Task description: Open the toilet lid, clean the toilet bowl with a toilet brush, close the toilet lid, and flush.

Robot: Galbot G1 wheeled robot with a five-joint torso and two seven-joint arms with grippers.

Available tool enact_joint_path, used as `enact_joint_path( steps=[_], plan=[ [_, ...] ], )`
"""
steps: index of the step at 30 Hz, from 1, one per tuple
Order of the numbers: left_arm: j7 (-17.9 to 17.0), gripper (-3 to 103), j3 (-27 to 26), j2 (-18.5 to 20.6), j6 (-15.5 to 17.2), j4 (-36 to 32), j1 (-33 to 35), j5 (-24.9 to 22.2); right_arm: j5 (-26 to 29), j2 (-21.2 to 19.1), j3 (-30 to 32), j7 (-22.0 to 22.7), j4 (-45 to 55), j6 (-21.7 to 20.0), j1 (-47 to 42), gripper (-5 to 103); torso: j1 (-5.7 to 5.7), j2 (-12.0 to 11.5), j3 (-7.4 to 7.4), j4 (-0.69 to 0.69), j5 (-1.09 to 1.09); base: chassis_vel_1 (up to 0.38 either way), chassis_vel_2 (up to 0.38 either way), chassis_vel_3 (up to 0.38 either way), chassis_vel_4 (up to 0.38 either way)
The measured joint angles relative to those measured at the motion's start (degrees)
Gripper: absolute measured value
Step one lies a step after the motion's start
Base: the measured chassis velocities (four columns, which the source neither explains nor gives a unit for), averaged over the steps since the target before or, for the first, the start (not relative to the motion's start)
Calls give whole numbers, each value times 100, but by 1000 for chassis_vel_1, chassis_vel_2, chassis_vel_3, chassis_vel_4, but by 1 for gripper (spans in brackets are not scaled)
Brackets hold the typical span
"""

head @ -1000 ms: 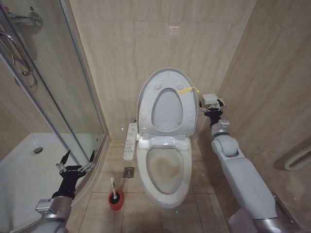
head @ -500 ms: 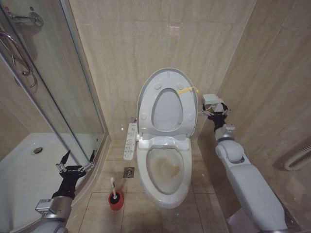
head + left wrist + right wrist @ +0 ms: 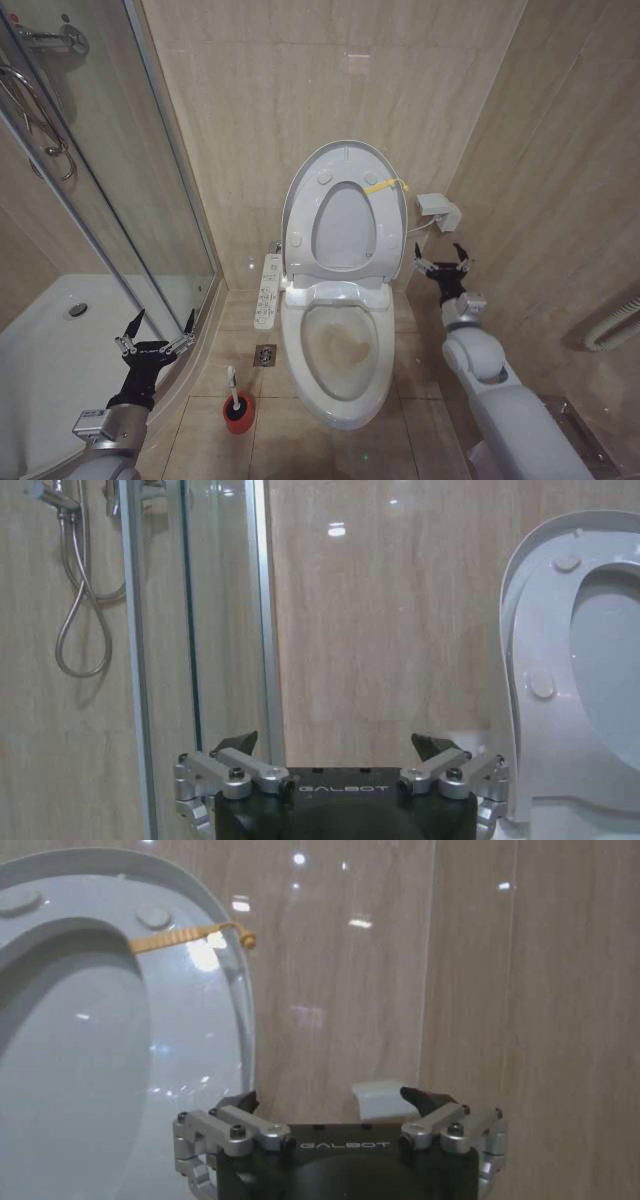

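Since a second ago, the right gripper (image 3: 444, 260) has dropped down and back from the yellow strap (image 3: 385, 186), and now sits beside the toilet, under the small white wall box (image 3: 438, 207). Its fingers are spread wide and hold nothing.

The toilet lid (image 3: 345, 158) stands straight up against the wall. It is a big, shiny white oval made of plastic. The strap is a thin ribbed band poking off its right edge. The seat ring (image 3: 345, 190) is up too, lying flat on the lid, with little round bumper pads on it. In the left wrist view, the lid (image 3: 528, 592) is cut off at the edge.

Below, the toilet bowl (image 3: 340, 400) is smooth white and long like an egg. Its inside is stained yellow-brown. A long white button strip (image 3: 268, 290) sticks out on the bowl's left side.

On the tan floor tiles, left of the bowl, stands the toilet brush (image 3: 232, 385). It has a thin white stick handle. Its dark head sits down in a short round red cup (image 3: 238, 415), so most of the bristles are hidden.

The left gripper (image 3: 155, 335) hangs low near the glass shower door (image 3: 150, 180), well away from the brush. Its fingers are wide open and empty too. A curved white shower tray (image 3: 50, 350) lies behind the glass. The walls are shiny beige tile.
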Motion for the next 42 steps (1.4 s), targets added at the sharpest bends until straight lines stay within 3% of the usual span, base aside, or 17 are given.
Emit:
enact_joint_path(
  steps=[15,27,42],
  plan=[
    [0,100,0,0,0,0,-1,0,-312,629,149,10,939,157,-1350,100,0,0,1,0,-1,0,0,0,0],
    [0,100,0,0,0,0,-1,0,-994,1342,265,-115,1407,417,-2411,100,0,0,0,0,-1,0,0,0,0],
    [0,100,0,0,0,0,-1,0,-1401,1903,124,-72,1630,572,-2950,100,1,0,0,0,0,0,0,0,0]
  ],
)
